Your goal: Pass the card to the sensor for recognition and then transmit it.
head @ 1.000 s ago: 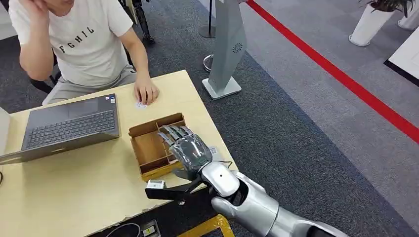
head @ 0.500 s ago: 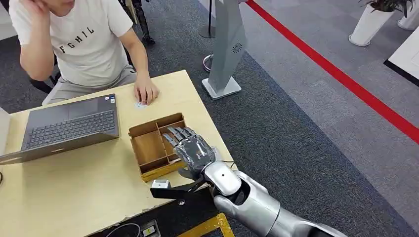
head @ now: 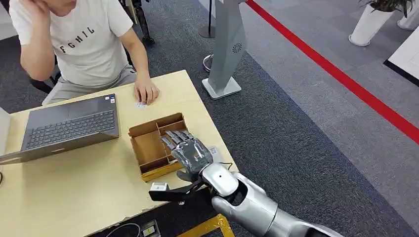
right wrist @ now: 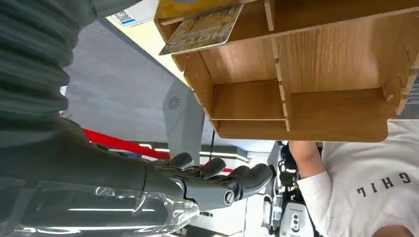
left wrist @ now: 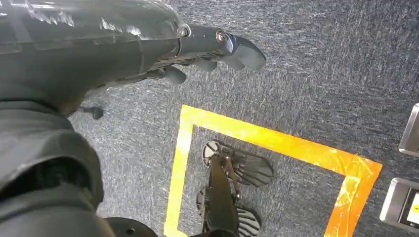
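On the table's left side sits an open laptop, and behind it a person in a white T-shirt sits with one hand resting flat on the tabletop near the far edge. Just right of the laptop stands a wooden box split into compartments. The right hand hovers over the box's right part, palm down, fingers stretched out and a little apart, holding nothing. From the right wrist view the card lies tilted in one of the box's end compartments, one edge propped on the box wall, and the right hand's fingers sit apart from it, not touching. Right of the box, by the table's right edge, a small white sensor lies flat. Right of the table, on the grey carpet, stands a grey kiosk on a flat base, with a red floor line running past it and a white planter beyond. The left hand hangs above the carpet and a yellow tape square, its fingers loosely curled, nothing in them.
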